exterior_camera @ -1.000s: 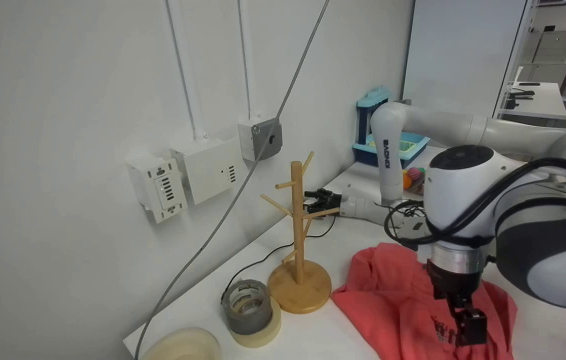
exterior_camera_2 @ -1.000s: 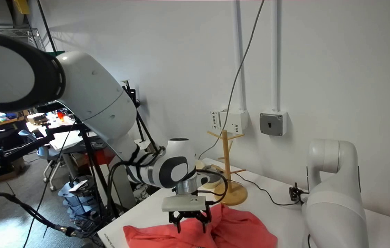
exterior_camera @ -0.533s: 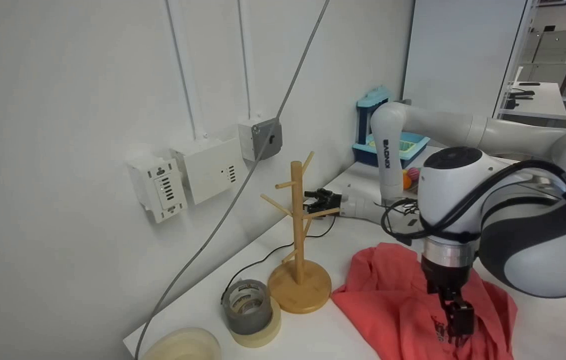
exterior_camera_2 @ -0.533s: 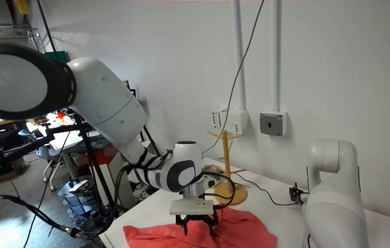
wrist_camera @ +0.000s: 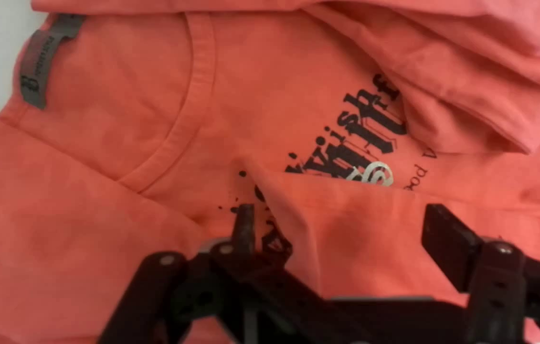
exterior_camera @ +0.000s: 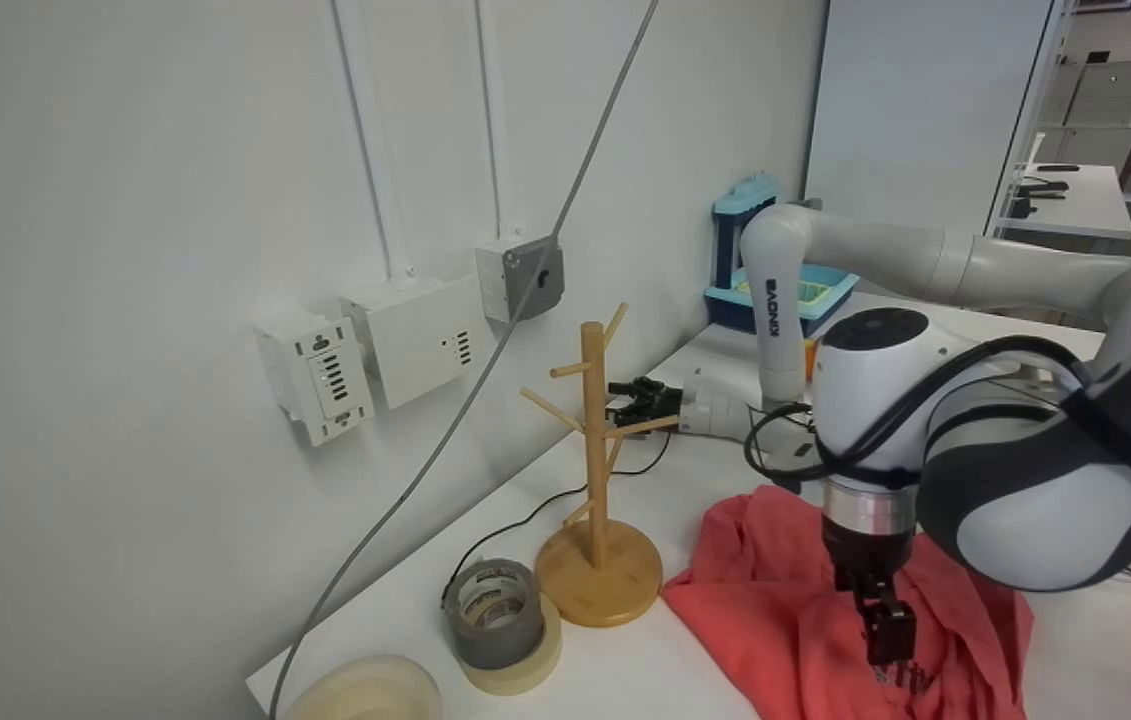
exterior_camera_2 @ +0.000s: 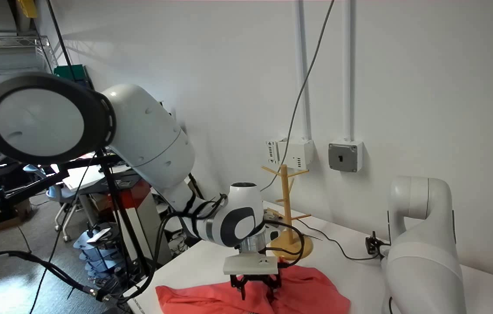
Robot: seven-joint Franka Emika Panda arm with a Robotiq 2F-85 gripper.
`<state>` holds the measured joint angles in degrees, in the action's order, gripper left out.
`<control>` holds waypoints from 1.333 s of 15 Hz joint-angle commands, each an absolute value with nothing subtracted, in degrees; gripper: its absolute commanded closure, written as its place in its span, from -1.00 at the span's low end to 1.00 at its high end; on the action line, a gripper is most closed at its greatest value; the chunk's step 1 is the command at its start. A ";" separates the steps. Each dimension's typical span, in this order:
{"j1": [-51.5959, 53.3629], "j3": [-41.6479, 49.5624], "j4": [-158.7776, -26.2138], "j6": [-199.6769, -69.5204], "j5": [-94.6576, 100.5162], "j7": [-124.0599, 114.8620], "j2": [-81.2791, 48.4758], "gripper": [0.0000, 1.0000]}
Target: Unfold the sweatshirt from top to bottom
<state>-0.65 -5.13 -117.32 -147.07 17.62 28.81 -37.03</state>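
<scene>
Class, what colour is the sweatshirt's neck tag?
The neck tag is grey with dark lettering; the wrist view shows it best.

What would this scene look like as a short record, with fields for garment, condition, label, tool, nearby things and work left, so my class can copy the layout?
garment: coral-red sweatshirt on a white table
condition: crumpled; folds cover part of the dark print
label: grey tag near the neckline
tool: open claw over the sweatshirt; contact cannot be told
nearby: wooden mug tree; grey tape roll on a cream tape roll
work left: sweatshirt not yet spread flat
</scene>
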 commanded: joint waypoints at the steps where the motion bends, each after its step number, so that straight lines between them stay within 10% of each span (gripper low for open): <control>1: -2.09 -6.01 -114.27 -146.57 17.03 31.14 -39.95 -0.14; 8: -1.93 -6.28 -114.73 -146.79 17.63 31.50 -39.39 0.94; 20: 3.55 -16.08 -114.84 -145.07 15.71 35.10 -35.35 0.99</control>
<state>2.64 -13.74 -115.85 -146.69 17.49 32.25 -35.80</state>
